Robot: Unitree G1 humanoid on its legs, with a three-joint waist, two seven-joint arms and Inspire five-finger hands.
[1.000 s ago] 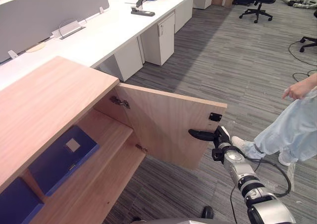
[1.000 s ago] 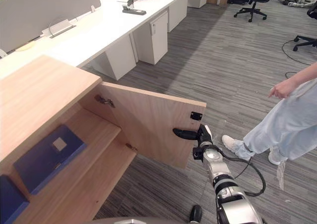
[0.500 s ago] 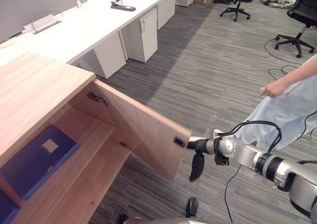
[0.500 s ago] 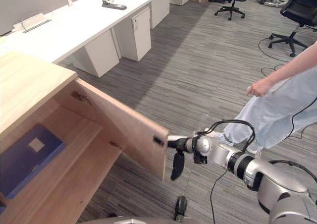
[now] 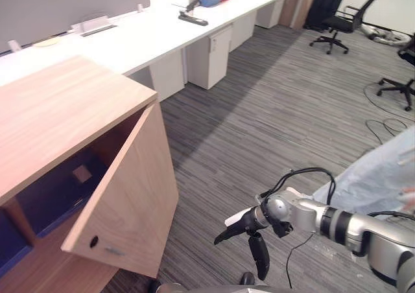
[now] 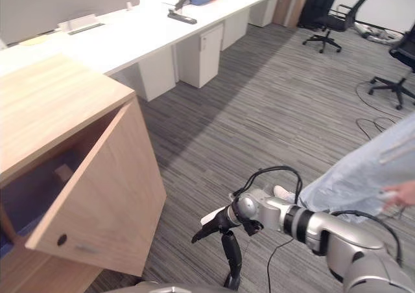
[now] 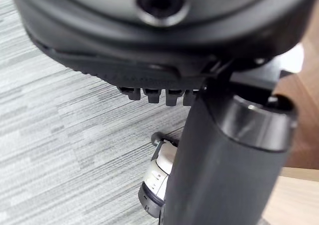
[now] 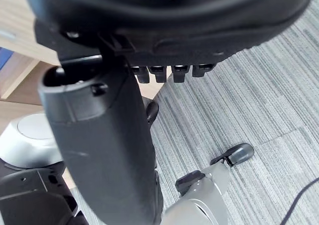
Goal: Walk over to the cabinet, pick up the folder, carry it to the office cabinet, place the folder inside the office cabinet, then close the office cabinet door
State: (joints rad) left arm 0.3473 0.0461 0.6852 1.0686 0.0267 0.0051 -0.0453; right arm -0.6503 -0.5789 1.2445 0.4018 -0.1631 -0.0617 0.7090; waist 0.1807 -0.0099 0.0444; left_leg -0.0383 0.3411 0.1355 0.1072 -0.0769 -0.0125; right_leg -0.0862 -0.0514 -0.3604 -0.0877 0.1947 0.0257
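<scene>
Swung most of the way shut since half a sec ago: office cabinet door point(image 5: 126, 196), now only ajar. Right hand point(image 5: 249, 228) off the door's free edge, well apart from it, low over the carpet point(image 5: 272, 111).

Left eye view: office cabinet point(image 5: 58, 118) at left w/ wooden top. Outer face of door toward camera, small dark spot near its lower corner. Blue folder point(image 5: 48, 199) inside the cabinet, lying flat in shadow behind the door, pale label on top. Right hand empty, fingers point(image 5: 224, 236) stretched out, none curled. Long white desk point(image 5: 130, 37) behind, black stapler point(image 5: 192, 19) on it, white drawer unit point(image 5: 209, 56) underneath. Office chairs point(image 5: 334, 28) farther off. Person's pale-blue trouser leg point(image 5: 382, 176) at right.

Right eye view: same layout, door ajar, folder dim in the gap. Person's hand point(image 6: 397, 192) at the right edge, above the robot's forearm.

Left wrist view: left hand point(image 7: 164, 36) over carpet, relaxed, nothing in it. Thumb point(image 7: 224, 155) straight, short row of fingertips beside it, cabinet wood close by.

Right wrist view: right hand again empty and uncurled, thumb straight, fingertip row beside it. Carpet beyond, cabinet wood to one side.
</scene>
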